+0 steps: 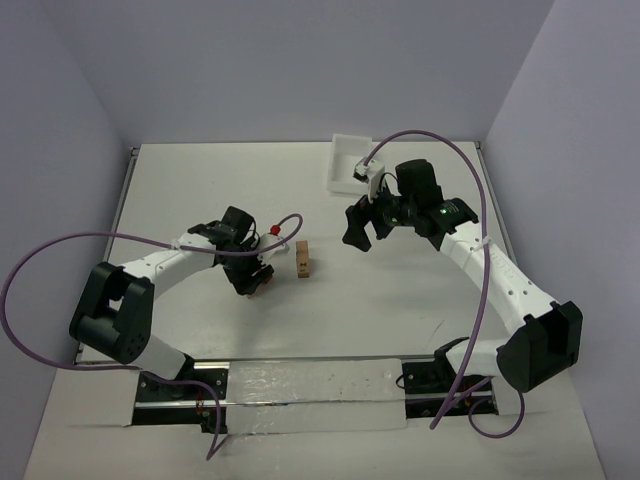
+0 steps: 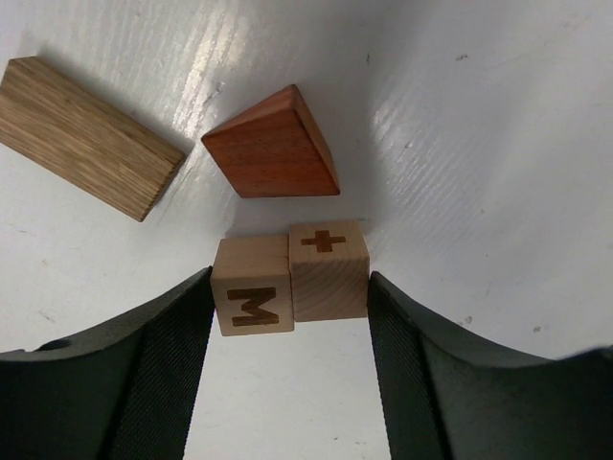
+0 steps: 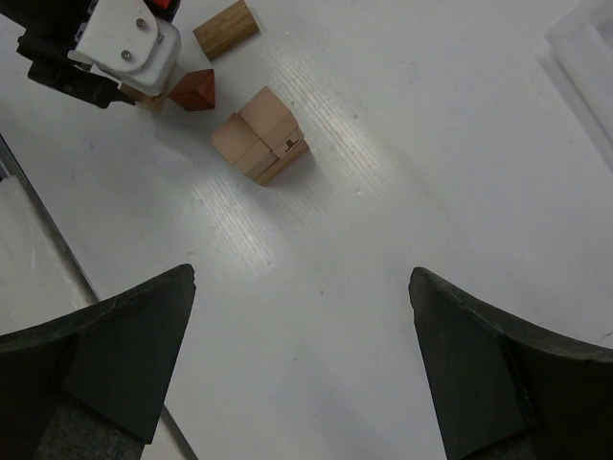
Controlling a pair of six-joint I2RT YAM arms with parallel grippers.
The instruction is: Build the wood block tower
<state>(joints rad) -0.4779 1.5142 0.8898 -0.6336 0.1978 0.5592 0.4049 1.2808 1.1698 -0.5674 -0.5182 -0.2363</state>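
Observation:
The wood block tower (image 1: 304, 260) is a short light-tan stack in mid-table; it also shows in the right wrist view (image 3: 261, 144). My left gripper (image 1: 256, 278) is low on the table, left of the tower. In the left wrist view its fingertips (image 2: 196, 297) touch the outer sides of two cubes lying side by side, one marked M (image 2: 252, 297) and one marked + (image 2: 329, 271). A reddish-brown wedge block (image 2: 273, 149) and an oak rectangular block (image 2: 86, 134) lie just beyond them. My right gripper (image 1: 365, 232) hangs open and empty above the table, right of the tower.
A white tray (image 1: 345, 160) sits at the back, behind my right gripper; its corner shows in the right wrist view (image 3: 584, 48). Purple cables loop off both arms. White walls close the table on three sides.

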